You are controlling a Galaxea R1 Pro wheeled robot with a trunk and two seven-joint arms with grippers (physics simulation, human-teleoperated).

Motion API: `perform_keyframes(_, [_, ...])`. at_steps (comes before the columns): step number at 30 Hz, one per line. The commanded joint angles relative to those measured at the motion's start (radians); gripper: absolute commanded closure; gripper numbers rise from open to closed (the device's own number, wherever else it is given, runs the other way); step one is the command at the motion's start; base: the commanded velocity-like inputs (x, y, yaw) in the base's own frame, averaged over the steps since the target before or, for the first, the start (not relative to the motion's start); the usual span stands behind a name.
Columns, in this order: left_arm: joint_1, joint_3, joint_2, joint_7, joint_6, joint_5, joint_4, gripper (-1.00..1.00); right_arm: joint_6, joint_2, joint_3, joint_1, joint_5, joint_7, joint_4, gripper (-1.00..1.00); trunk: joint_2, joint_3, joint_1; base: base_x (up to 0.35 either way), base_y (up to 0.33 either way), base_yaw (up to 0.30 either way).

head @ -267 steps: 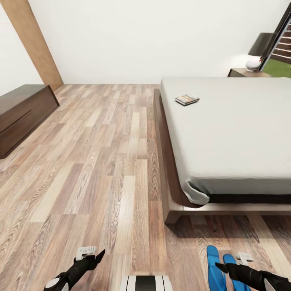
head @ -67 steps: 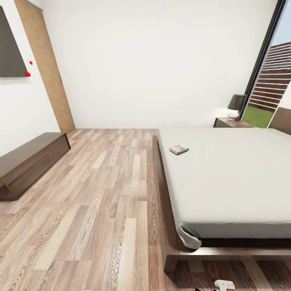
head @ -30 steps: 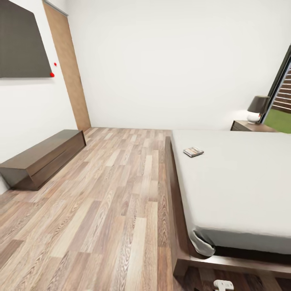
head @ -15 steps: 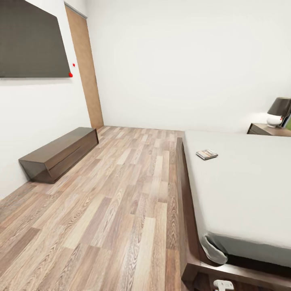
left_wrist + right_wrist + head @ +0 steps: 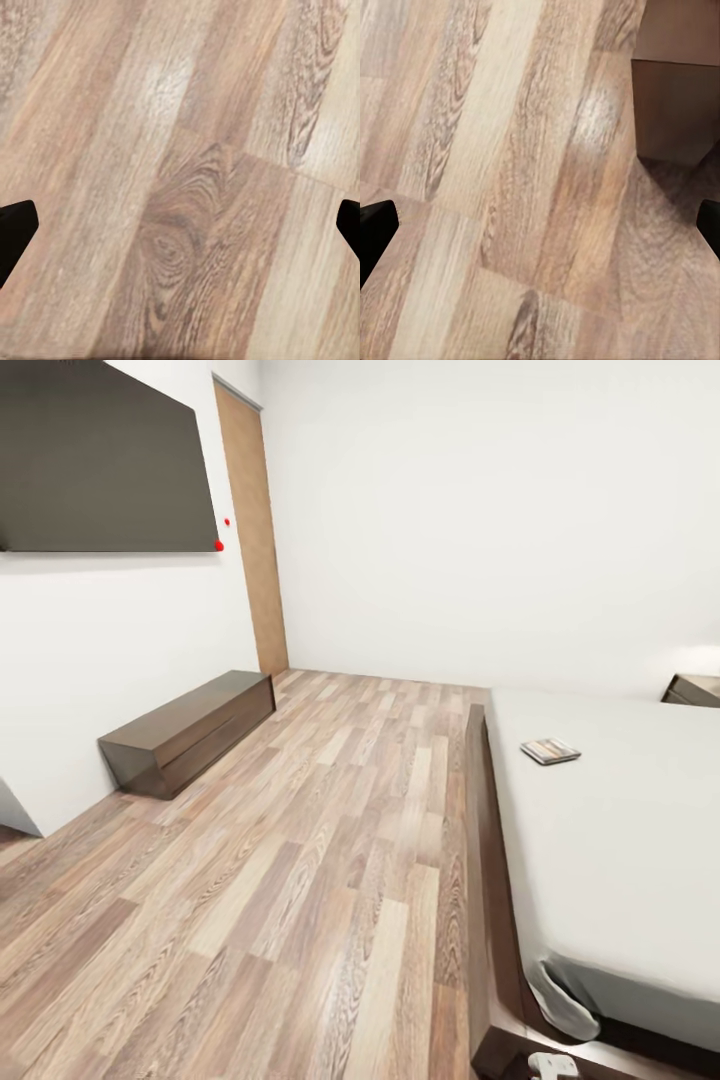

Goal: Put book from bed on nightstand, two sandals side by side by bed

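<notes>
The book, a thin dark paperback, lies flat on the pale grey mattress of the bed near its left side. A corner of one dark brown nightstand shows at the far right, beyond the bed. The sandals are out of view. My left gripper hangs open over bare wood floor, with just its black fingertips in view. My right gripper is also open over the floor, close to a dark wooden corner of the bed frame.
A low dark brown cabinet stands against the left wall under a wall-mounted black screen. A wooden door is in the far left corner. Wide wood-plank floor runs between cabinet and bed.
The head camera has swung left, so the whole picture has shifted right: bed and book sit further right, the lamp has slid out of frame, and more of the screen and cabinet shows.
</notes>
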Motion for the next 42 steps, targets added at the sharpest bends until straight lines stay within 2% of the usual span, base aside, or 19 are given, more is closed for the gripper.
perform_keyframes(1, [-0.001, 0.009, 0.0, -0.002, -0.004, -0.01, 0.001, -1.0, -0.003, -0.001, -0.004, -0.002, -0.009, 0.008, 0.005, -1.0, 0.0, -0.001, 0.0, 0.0, 0.0, 0.219])
perform_keyframes(25, [-0.001, 0.009, -0.002, -0.002, -0.004, -0.01, 0.001, -1.0, -0.003, 0.001, -0.004, -0.002, -0.009, 0.006, 0.005, -1.0, 0.0, -0.001, 0.0, 0.008, 0.002, 0.234])
perform_keyframes(33, [-0.001, 0.009, -0.002, -0.002, -0.004, -0.01, 0.001, -1.0, -0.003, 0.0, -0.004, -0.002, -0.008, 0.008, 0.005, -1.0, 0.0, -0.001, 0.0, 0.274, 0.066, 0.157])
perform_keyframes(42, [-0.001, 0.009, -0.002, -0.002, -0.004, -0.01, 0.001, -1.0, -0.003, 0.0, -0.004, -0.002, -0.008, 0.008, 0.005, -1.0, 0.0, -0.001, 0.0, 0.317, 0.124, 0.016])
